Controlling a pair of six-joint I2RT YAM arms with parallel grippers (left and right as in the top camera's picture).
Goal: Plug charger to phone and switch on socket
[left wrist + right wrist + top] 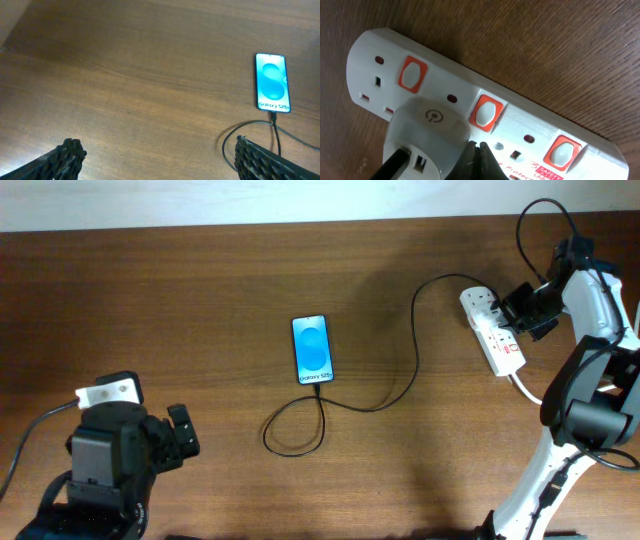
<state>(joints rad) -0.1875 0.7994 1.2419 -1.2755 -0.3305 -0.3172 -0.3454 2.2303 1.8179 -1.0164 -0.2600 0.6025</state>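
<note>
Right gripper (476, 148) is sitting shut, tips pressed together and holding nothing. It's resting on the socket (530, 131) face just under the middle switch (486, 113), right beside the adapter (427, 131). Can't tell whether it's actually pressing the rocker.

The socket is lying at the table's (200, 300) right edge, its thick white cord trailing off past the right arm. The wrist view is showing three white rockers in red-orange frames. There's printing near the lower edge: a word starting "Protec…", cut off by the frame, and a small red "SAFETY" mark beside it. The rest is too small to read.

The adapter is looking white here, with a power symbol on its face. It's sitting plugged into the socket between the end switch and the middle one.

The charger (416, 330) cable is running from the socket down and left across the table. It's looping once below the phone (311, 348), and its tip is sitting in the phone's bottom port.

The phone is lying flat mid-table, its screen glowing blue with a round shape and reading "Galaxy S25+".

Left gripper (183, 430) is hanging at the near-left corner with its jaws spread wide and nothing between them, well apart from the phone.
</note>
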